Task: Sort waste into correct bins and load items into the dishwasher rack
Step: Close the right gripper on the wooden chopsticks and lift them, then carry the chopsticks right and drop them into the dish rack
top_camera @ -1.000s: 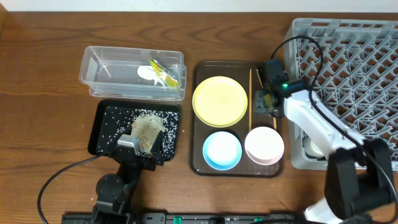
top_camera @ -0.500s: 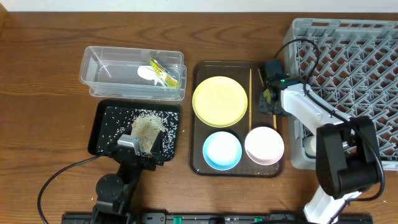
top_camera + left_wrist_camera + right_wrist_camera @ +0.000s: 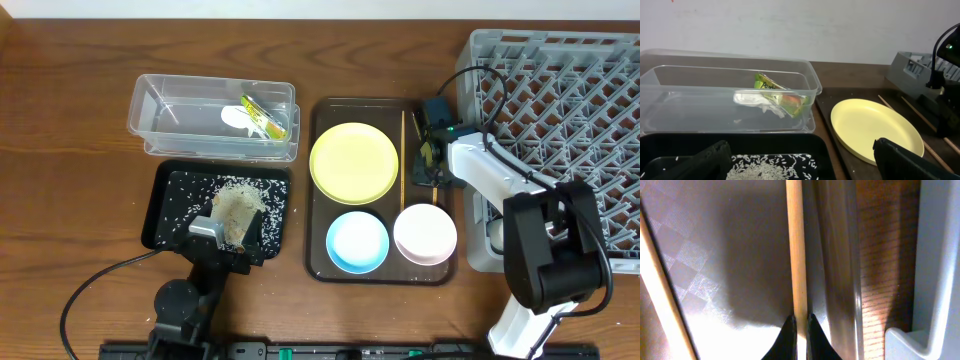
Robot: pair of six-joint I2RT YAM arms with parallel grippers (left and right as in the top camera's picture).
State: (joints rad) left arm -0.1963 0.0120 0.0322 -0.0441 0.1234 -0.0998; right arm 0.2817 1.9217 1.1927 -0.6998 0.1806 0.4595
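As it lay near the right edge of the brown tray (image 3: 730,240), one chopstick (image 3: 796,245) was pinched between the closed fingertips of the right gripper (image 3: 800,327), while the second chopstick (image 3: 660,295) rested free further left on that tray.

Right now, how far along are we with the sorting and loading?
Waste looks sorted: wrapper and paper lie in the clear tub, rice in the black tray. In hand: the right claw pinches one chopstick at the brown tray. Remaining: second chopstick, yellow plate, blue bowl and pink bowl, all on that tray, to go into the rack.
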